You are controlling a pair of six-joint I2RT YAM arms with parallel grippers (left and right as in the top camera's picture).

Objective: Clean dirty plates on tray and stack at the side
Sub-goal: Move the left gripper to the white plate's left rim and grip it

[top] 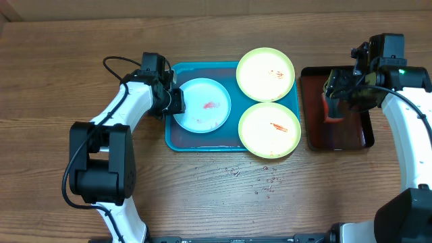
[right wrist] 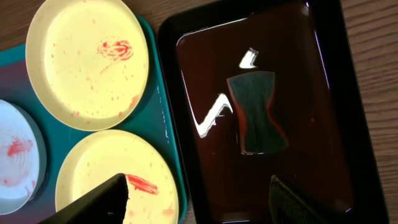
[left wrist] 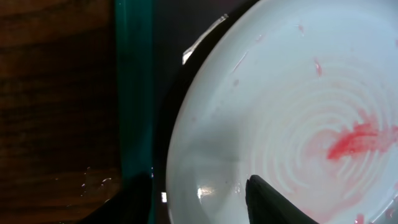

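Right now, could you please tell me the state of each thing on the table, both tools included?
Turquoise tray: holds all three plates.
Pale blue plate: red-smeared, on the tray.
Upper yellow plate: red-smeared, on the tray.
Lower yellow plate: red-smeared, on the tray.
Sponge: flat in the dark tray, untouched.
Left tool: open, astride the pale blue plate's rim.
Right tool: open, empty, above the dark tray.

- My left arm runs up toward 1 o'clock and bends at the wrist, so my left gripper points at 3 o'clock with its fingers parted.
- My right arm climbs toward 12 o'clock, and my right gripper points at 9 o'clock with its fingers spread wide.
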